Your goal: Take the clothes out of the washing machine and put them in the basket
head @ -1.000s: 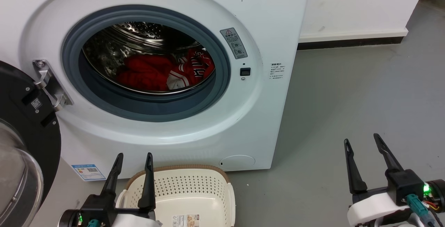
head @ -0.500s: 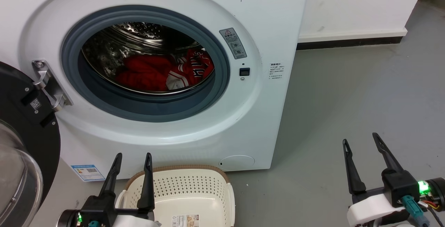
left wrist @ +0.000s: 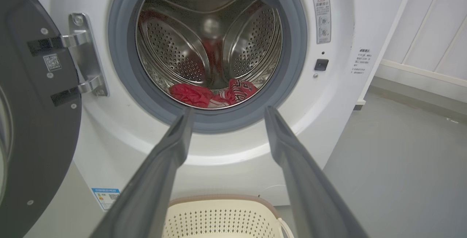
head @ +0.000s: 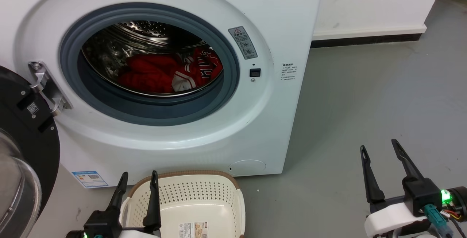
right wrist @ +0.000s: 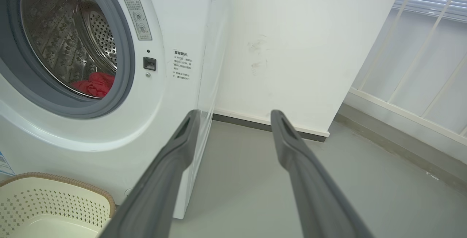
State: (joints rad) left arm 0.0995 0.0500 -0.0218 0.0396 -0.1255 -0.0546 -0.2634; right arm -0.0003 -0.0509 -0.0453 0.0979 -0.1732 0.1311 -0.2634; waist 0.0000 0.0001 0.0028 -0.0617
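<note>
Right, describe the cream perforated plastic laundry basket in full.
The cream plastic basket stands upright on the grey floor, before the white front-loading washing machine. Its walls are pierced with small holes, a brown woven-look band rims the top and a white handle shows on one side. A paper label lies on its bottom; its visible inside is empty. In the head view the open left gripper overlaps its left edge.

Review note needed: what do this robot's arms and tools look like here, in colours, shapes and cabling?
Both the left tool and the right tool have two long, dark, tapering fingers on a black mount. The right wrist has a white rounded shell, a green light, a teal connector and thin red and yellow wires.
</note>
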